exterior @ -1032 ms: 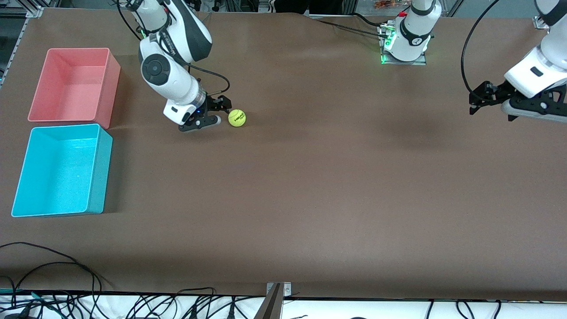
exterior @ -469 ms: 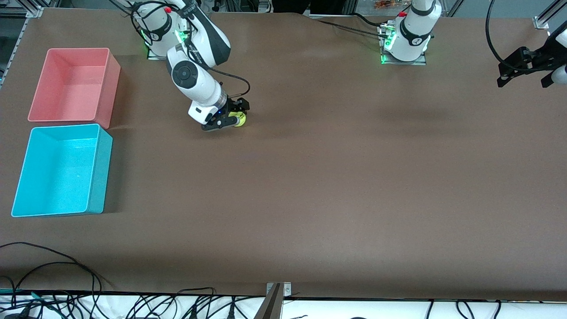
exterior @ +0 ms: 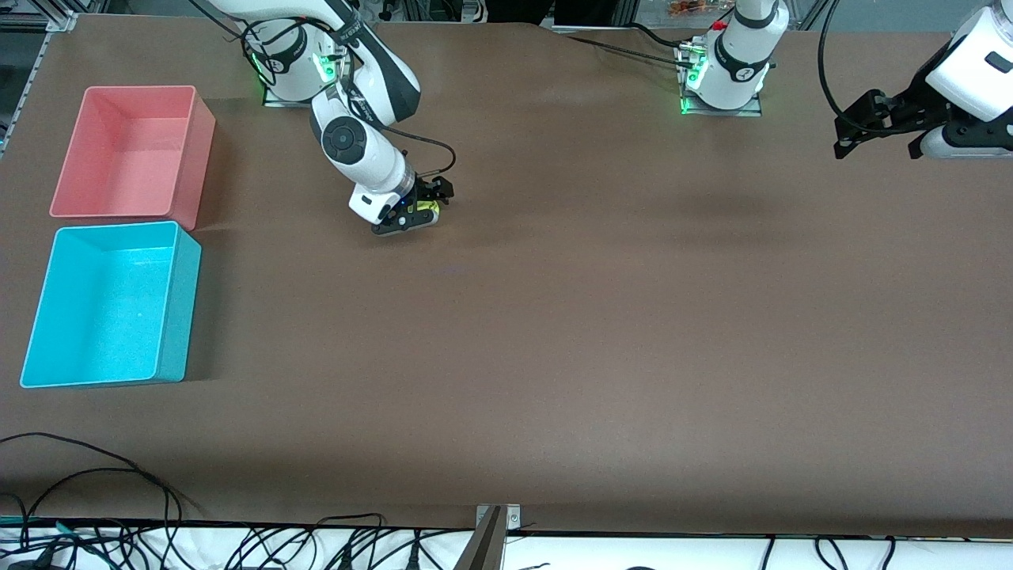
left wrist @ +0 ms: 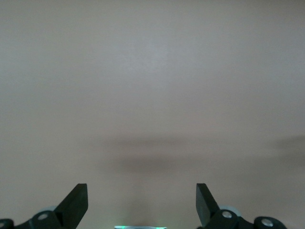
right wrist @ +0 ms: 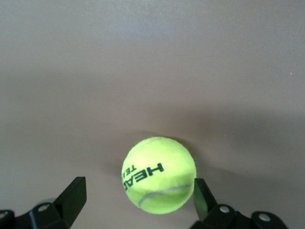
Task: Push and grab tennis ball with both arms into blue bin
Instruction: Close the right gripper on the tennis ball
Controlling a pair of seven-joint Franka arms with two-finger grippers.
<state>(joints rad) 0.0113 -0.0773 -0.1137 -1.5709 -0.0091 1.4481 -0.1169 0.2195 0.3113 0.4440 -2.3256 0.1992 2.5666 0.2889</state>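
Right gripper [exterior: 418, 210] sits low over the tennis ball [exterior: 426, 208] on the brown table [exterior: 554, 332], not far from the right arm's base [exterior: 286, 77]. Only a sliver of yellow-green shows between the black fingers from the front camera. Right wrist view is clearer — the ball [right wrist: 159, 175] rests on the table between the two fingertips [right wrist: 74, 196], which stand wide apart. One fingertip is touching or just beside the ball's edge; the other is well apart from it with bare table between. Not clamped. Black lettering on the ball reads "HEAD".

Left gripper [exterior: 880, 131] hangs in the air over the left arm's end of the table, well apart from the ball. Left wrist view shows its fingers [left wrist: 76, 202] spread wide with only bare table and a soft shadow under them — nothing held.

Blue bin [exterior: 178, 305] stands at the right arm's end of the table, well apart from the ball and nearer to the front camera than it. Pink bin [exterior: 199, 150] stands just beside the blue bin, farther from that camera. Loose black cables [exterior: 119, 475] lie along the table's nearest edge.
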